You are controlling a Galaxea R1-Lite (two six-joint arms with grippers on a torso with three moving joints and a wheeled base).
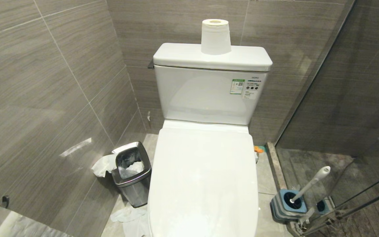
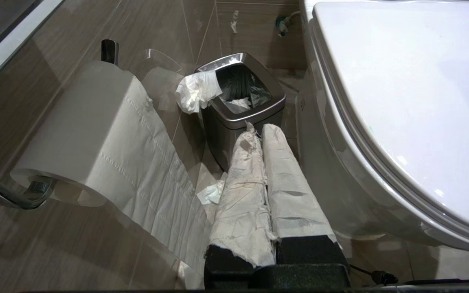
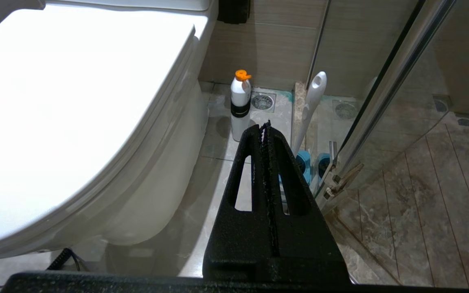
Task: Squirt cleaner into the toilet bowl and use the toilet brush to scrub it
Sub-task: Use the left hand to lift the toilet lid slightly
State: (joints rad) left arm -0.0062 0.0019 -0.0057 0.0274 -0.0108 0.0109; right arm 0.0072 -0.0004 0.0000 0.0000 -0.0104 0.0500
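The right end effector (image 3: 266, 126), fingers pressed together, hangs near the toilet brush (image 3: 311, 106) and cleaner bottle (image 3: 240, 103); the left end effector (image 2: 259, 130) is likewise closed, empty.

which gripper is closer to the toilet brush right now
Right. The right gripper hangs just short of the toilet brush; the left gripper is across the toilet, by the waste bin.

White toilet lid (image 1: 206, 177), grey streaked wall tiles (image 1: 44, 82), blue-and-grey brush holder (image 1: 288, 205), orange-capped bottle (image 3: 240, 106).

Toilet (image 1: 206, 177) stands against the back wall, paper roll (image 1: 215, 37) on its tank; bin (image 1: 132, 171) at its left, toilet brush (image 1: 309, 184) in holder (image 1: 290, 205) at its right.
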